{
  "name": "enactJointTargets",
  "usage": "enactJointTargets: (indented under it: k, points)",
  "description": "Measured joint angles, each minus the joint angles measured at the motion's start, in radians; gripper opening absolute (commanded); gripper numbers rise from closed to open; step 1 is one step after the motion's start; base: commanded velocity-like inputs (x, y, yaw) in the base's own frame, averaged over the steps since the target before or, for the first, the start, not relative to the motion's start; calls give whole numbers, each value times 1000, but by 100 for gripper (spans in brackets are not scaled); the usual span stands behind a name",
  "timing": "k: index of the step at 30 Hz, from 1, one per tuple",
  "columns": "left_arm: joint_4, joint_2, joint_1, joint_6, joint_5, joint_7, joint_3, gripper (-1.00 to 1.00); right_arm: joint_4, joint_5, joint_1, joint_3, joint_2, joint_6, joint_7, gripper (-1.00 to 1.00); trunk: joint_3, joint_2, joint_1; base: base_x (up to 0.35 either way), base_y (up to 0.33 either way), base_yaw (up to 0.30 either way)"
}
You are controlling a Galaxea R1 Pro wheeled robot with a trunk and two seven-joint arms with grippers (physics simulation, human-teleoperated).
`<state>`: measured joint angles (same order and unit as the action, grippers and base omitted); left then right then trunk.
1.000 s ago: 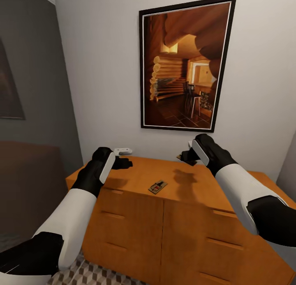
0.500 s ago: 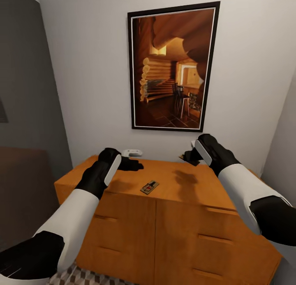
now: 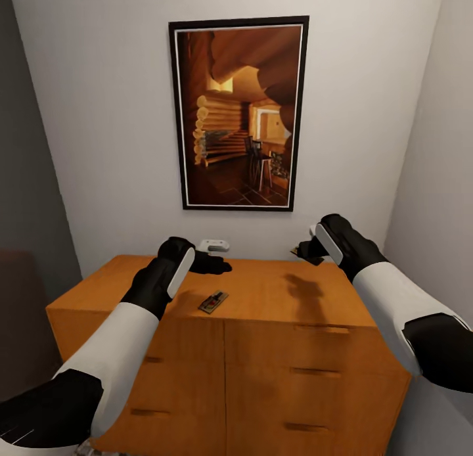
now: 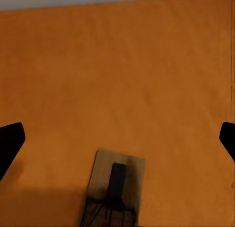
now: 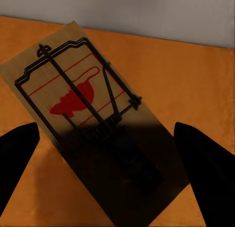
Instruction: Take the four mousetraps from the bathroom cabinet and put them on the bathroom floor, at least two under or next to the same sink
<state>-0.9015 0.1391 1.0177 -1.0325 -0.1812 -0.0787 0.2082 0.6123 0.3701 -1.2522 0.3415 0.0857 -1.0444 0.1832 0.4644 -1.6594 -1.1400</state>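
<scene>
You are facing the orange-brown cabinet [image 3: 263,351], which stands against a pale wall under a tall framed picture [image 3: 238,114] of a log-cabin interior. Both of your arms reach out over its top.

Your left end effector [image 3: 220,266] hangs over the left part of the top with its fingers spread; in the left wrist view the two dark fingertips [image 4: 10,143] sit at opposite edges with bare wood between them. One mousetrap [image 3: 213,301] lies flat on the top near the front edge, just in front of and below that end effector, not touched. The left wrist view shows the end of that mousetrap [image 4: 117,188] between the fingers, short of them.

Your right end effector [image 3: 306,251] is over the back right part of the top, near the wall. In the right wrist view a second mousetrap [image 5: 93,124] is held at an angle between the two fingertips [image 5: 205,158], with its wire bar and red mouse mark facing up; the fingertips grip it by its two long sides. In the head view only its corner [image 3: 293,251] peeks out beside the end effector.

The small white piece by your left end effector is part of it.
</scene>
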Motion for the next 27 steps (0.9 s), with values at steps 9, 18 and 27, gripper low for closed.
enactJointTargets:
  k: [9, 18, 27]
  points:
    - [12, -6, 0, 0, 6, 5, 2, 100, -1, 0, 0, 1, 0, 0, 3, -100, -5, 0, 0, 0, 0, -188]
    - [87, -5, 0, -5, 23, 5, 6, 100, -4, 0, 0, 1, 0, 0, 7, -100, -6, 0, 0, 0, 0, -23]
    - [207, -6, 0, -11, 29, 10, 2, 100, -5, -3, 0, 1, 0, 0, 8, -100, -6, 0, 0, 0, 0, -1]
